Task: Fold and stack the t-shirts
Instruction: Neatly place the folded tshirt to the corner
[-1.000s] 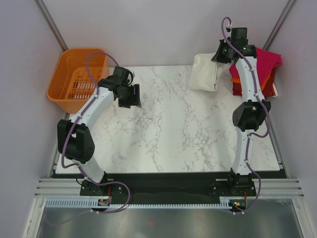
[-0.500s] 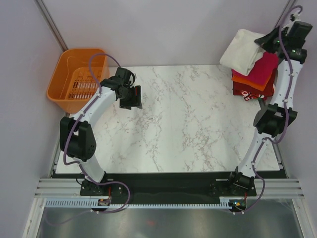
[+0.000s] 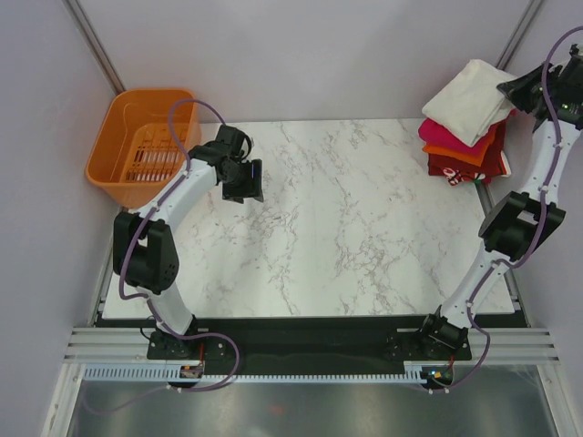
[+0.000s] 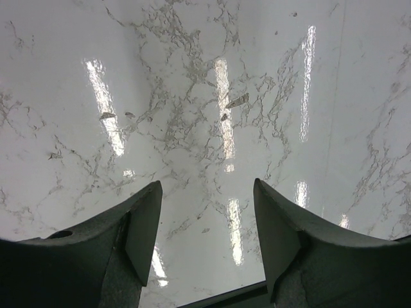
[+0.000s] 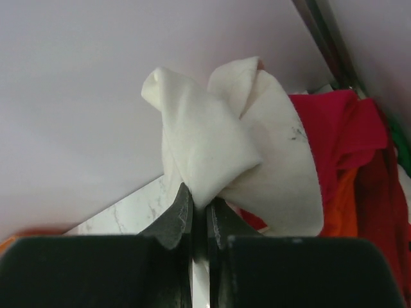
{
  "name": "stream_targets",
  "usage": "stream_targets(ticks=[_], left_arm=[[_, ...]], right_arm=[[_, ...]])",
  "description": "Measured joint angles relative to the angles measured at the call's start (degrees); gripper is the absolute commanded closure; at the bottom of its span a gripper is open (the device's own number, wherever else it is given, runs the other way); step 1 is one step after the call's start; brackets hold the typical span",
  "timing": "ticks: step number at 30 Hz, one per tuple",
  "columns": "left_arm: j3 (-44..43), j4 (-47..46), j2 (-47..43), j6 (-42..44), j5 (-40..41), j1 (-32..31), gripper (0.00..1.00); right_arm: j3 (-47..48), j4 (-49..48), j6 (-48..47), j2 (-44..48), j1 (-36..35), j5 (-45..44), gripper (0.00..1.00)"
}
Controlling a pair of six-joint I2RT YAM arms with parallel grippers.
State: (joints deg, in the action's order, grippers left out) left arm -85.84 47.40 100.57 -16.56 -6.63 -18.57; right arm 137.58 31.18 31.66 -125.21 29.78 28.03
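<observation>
My right gripper (image 3: pixel 512 86) is shut on the folded cream-white t-shirt (image 3: pixel 466 100) and holds it over the stack at the table's far right corner. The right wrist view shows the jaws pinching the white cloth (image 5: pixel 218 154) at its near edge (image 5: pixel 200 208). Under it lie the magenta-pink shirt (image 3: pixel 437 135), the orange shirt (image 3: pixel 469 153) and the dark red shirt (image 3: pixel 455 168), also seen in the right wrist view as pink (image 5: pixel 334 128), orange (image 5: pixel 340 205) and dark red (image 5: pixel 379 192). My left gripper (image 3: pixel 244 182) is open and empty over bare marble (image 4: pixel 205 192).
An orange slotted basket (image 3: pixel 141 137) stands on the table's far left corner. The white marble tabletop (image 3: pixel 346 228) spreads between the arms. Grey walls close in behind and at both sides; a metal post (image 5: pixel 324 38) runs near the stack.
My right gripper has carried the white t-shirt from left of the stack up and rightward over it. The left arm has barely moved.
</observation>
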Motion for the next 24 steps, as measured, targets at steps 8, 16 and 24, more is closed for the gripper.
stream_targets(ticks=[8, 16, 24], left_arm=[[0.0, 0.0, 0.0, 0.0, 0.0, -0.7, 0.34], [0.0, 0.0, 0.0, 0.0, 0.0, -1.0, 0.34], [0.0, 0.0, 0.0, 0.0, 0.0, -1.3, 0.34]], right_arm=[[-3.7, 3.2, -5.2, 0.8, -1.1, -16.9, 0.57], [-5.3, 6.3, -9.2, 1.6, -2.0, -30.9, 0.27], [-5.0, 7.9, -11.0, 1.7, -2.2, -35.2, 0.08]])
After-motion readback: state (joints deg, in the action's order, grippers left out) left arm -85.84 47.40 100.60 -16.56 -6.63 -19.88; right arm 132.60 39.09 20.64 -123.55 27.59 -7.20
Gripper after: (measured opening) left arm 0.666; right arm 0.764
